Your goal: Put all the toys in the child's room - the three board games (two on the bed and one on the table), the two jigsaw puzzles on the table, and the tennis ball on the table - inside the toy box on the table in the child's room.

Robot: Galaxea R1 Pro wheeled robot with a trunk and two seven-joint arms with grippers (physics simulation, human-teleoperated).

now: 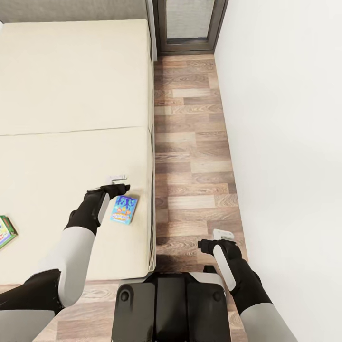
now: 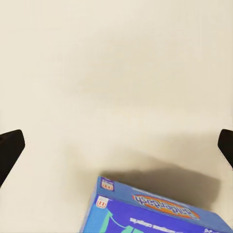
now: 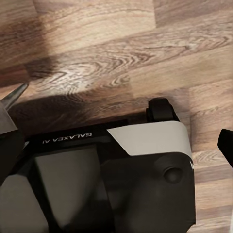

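Wood-plank flooring (image 1: 194,142) runs in a narrow strip between the bed (image 1: 71,95) and a plain white wall (image 1: 285,118), with brown boards in mixed tones and a visible grain, ending at a dark-framed door (image 1: 190,23) at the far end. Mattress is plain beige, smooth and matte, with one thin seam across it and a soft rounded edge along the floor side. Small blue board game (image 1: 124,209) lies flat on the mattress near that edge, a thin rectangular card box with glossy cartoon print; in the left wrist view it's the blue box (image 2: 155,208) with an orange logo on its side, casting a soft shadow on the fabric. Left gripper (image 1: 117,179) hovers over the mattress just beyond the blue box, its dark fingers (image 2: 10,148) spread wide apart with nothing between them, just bare mattress. A second board game (image 1: 6,231), green with colourful print, pokes in at the picture's left edge, also flat on the bed, well apart from the blue one. Right gripper (image 1: 223,234) hangs over the floor beside the robot's black base (image 3: 97,179), which has a white curved panel and a small caster; its fingers look apart and empty
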